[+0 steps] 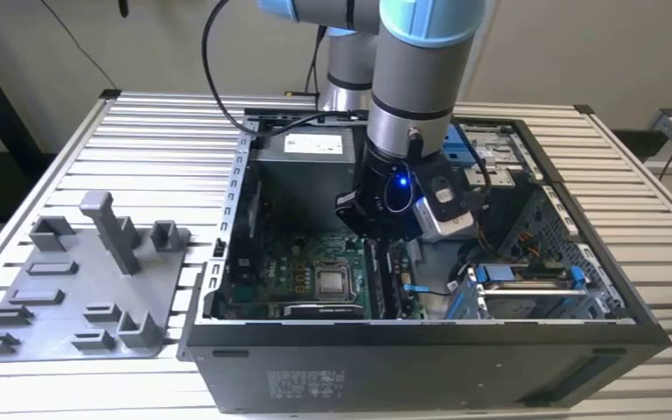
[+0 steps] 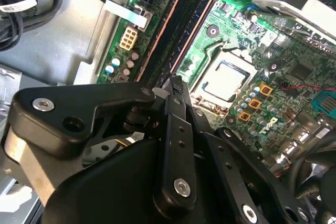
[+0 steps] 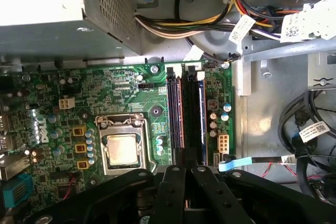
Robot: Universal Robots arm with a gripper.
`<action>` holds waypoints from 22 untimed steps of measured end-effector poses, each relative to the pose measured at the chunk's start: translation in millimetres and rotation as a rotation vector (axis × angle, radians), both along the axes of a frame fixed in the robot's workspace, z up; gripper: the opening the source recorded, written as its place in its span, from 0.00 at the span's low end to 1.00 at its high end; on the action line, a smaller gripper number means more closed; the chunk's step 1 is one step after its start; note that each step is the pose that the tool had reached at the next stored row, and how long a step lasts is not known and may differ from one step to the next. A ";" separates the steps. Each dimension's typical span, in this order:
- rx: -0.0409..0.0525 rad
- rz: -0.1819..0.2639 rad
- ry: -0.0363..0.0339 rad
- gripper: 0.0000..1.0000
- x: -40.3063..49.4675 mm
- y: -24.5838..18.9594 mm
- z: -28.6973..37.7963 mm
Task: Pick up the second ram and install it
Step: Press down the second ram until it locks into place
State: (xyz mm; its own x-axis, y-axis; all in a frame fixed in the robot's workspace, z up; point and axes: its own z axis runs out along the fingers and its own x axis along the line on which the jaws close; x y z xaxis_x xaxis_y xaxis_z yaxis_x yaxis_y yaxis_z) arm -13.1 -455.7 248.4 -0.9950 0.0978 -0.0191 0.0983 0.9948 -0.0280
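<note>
Hand (image 3: 188,170) is down inside the open PC case (image 1: 430,339), right over the near end of the mem slots. Can't tell from here whether it's gripping or has let go.

Straight out from it, two long dark sticks lie side by side in the slots, both looking seated. The second ram (image 3: 193,114) is, my guess, the one farther from the CPU (image 3: 122,150), but I can't say for sure which of the two it is. Its near end runs in under the hand, so that end is hidden.

Next out: green board (image 3: 79,93), and a bundle of cables (image 3: 184,24) past the far end of the slots, beside the grey PSU box (image 3: 42,3). In the exterior view the grey holder (image 1: 67,297) sits on the slatted surface (image 1: 161,131), well apart, on that view's left; no stick standing in it.

Handling, as I judge it: ram's light, thin and stiff, but fragile. A bare board w/ chips, so it won't take bending or a hard squeeze. Best held across the flat faces near the top edge, towards the middle, clear of the contact edge. Seating probably needs an even push, straight down, not tilted.
</note>
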 end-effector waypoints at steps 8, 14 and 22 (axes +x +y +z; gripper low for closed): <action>0.0004 0.006 0.0000 0.11 0.0 0.0 0.0; 0.0004 0.089 0.0000 0.11 0.0 0.0 0.0; 0.0004 0.174 -0.0001 0.11 0.0 0.0 0.0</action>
State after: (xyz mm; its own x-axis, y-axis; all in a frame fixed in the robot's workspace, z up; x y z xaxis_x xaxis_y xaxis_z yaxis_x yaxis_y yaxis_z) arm -13.1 -455.7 248.4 -0.9969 -0.0757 -0.0192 -0.0751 0.9968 -0.0276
